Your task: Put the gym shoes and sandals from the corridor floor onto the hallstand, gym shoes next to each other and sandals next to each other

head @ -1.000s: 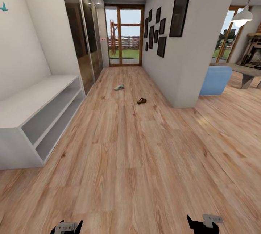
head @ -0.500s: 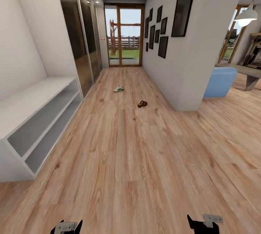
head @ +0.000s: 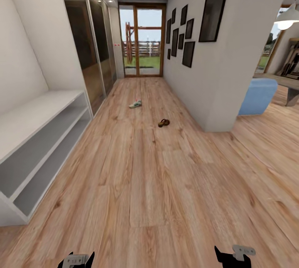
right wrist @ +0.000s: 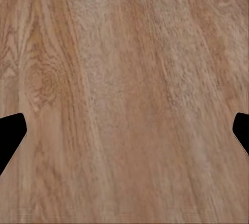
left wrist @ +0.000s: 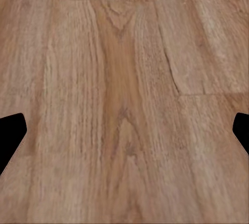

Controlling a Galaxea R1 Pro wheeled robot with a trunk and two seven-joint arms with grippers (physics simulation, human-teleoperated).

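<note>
a long corridor runs ahead of me, its wood-plank floor (head: 149, 185) pale brown with clear grain and knots, ending in a glazed door (head: 141, 42) with grass and a fence beyond. i take the white bench unit (head: 37, 143) with its two open shelves as my landmark: it stands against the wall on my left side, and its top and shelves are bare. past its far end, along the same wall, come dark mirrored wardrobe doors (head: 89, 48). one gym shoe (head: 135, 104) lies on the floor beyond the bench's far end, toward the door. one sandal (head: 163, 123) lies on the floor across the corridor from the bench, well apart from the shoe, near the corner of the wall hung with black frames (head: 214, 8). a blue seat (head: 257, 96) shows past that corner. my left gripper (left wrist: 124, 130) has its fingers spread wide with only floor between them; my right gripper (right wrist: 124, 130) is spread wide too, over bare planks.
</note>
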